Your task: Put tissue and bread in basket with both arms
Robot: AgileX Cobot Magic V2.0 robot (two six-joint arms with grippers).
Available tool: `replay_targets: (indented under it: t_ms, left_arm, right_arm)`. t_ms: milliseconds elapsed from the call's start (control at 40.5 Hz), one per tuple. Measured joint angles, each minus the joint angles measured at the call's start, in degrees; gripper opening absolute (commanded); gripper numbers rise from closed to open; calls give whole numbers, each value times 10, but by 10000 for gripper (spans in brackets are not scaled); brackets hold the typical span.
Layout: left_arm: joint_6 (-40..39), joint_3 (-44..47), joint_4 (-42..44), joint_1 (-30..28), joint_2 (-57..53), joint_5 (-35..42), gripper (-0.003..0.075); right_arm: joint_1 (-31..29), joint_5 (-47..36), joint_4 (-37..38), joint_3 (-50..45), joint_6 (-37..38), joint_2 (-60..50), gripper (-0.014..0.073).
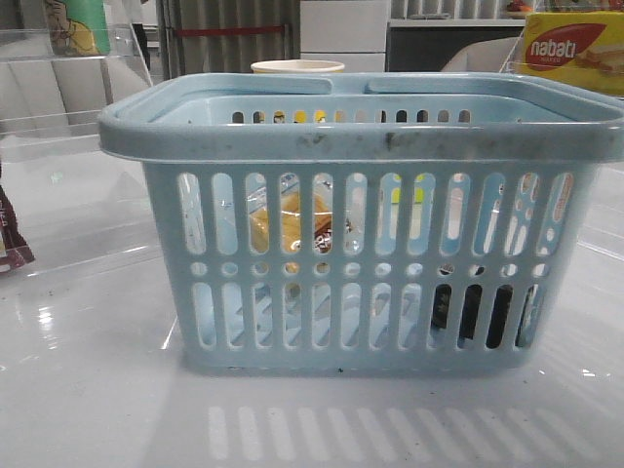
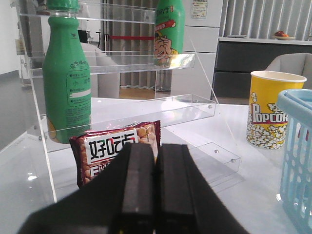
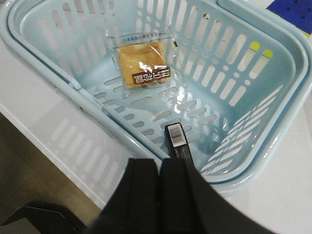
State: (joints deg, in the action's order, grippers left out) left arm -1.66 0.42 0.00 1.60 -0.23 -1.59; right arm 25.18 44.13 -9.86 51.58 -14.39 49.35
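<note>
The light-blue basket [image 1: 361,141] stands in the middle of the table and fills the front view. The bread [image 3: 144,66], golden in a clear bag with a brown label strip, lies on the basket floor [image 3: 195,105]; through the slots it shows at the left [image 1: 292,226]. The black tissue pack [image 3: 178,142] with a barcode lies in the basket near the wall; it shows dark behind the right slots [image 1: 478,314]. My right gripper [image 3: 159,168] is shut and empty, above the basket's rim. My left gripper [image 2: 156,156] is shut and empty, left of the basket [image 2: 297,151].
A clear acrylic shelf [image 2: 126,63] holds green bottles [image 2: 66,78] and a maroon snack packet [image 2: 109,148]. A yellow popcorn cup [image 2: 273,109] stands behind the basket. A yellow nabati box [image 1: 575,49] sits at the back right. The table edge [image 3: 58,163] runs near the basket.
</note>
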Motion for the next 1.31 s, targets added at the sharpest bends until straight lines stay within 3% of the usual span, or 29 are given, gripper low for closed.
replay_targets:
  t_ms: [765, 962, 1135, 1308]
  left_arm:
    - [0, 0, 0, 2, 0, 1, 93]
    - [0, 0, 0, 2, 0, 1, 93]
    - [0, 0, 0, 2, 0, 1, 93]
    - [0, 0, 0, 2, 0, 2, 93]
  right_arm:
    - [-3, 0, 0, -5, 0, -4, 57]
    - [-104, -20, 0, -61, 0, -98, 57]
    - [-217, -85, 0, -158, 0, -225, 57]
    - [-282, -151, 0, -276, 0, -345, 57]
